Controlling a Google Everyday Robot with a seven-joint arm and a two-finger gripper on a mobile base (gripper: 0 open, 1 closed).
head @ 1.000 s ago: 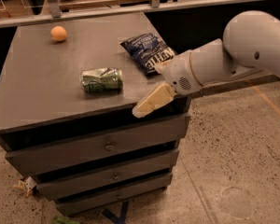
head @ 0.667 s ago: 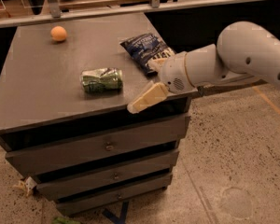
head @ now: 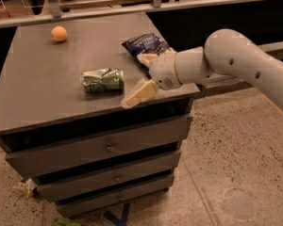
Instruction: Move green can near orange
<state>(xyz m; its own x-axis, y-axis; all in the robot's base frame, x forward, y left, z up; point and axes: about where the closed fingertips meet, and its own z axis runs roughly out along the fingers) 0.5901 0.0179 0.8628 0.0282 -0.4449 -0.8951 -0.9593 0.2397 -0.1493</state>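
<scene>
Green and dented, the green can (head: 102, 80) lies on its side on the table (head: 42, 74), well apart from the orange (head: 59, 33) in the far left corner. The end effector (head: 133, 80) hangs just right of the can, fingers spread, holding nothing. I'd straddle the can's body squarely, squeeze gently, and avoid the chip bag (head: 144, 45) behind it.

From my console, the gripper (head: 142, 76), its fingers apart, hovers over the front corner of a flat-topped dark grey cabinet (head: 37, 102). Just behind it lies a crinkled dark blue chip bag (head: 144, 44). Below it I see three stacked grey drawers (head: 104, 147), then speckled beige stone floor (head: 226, 149).
</scene>
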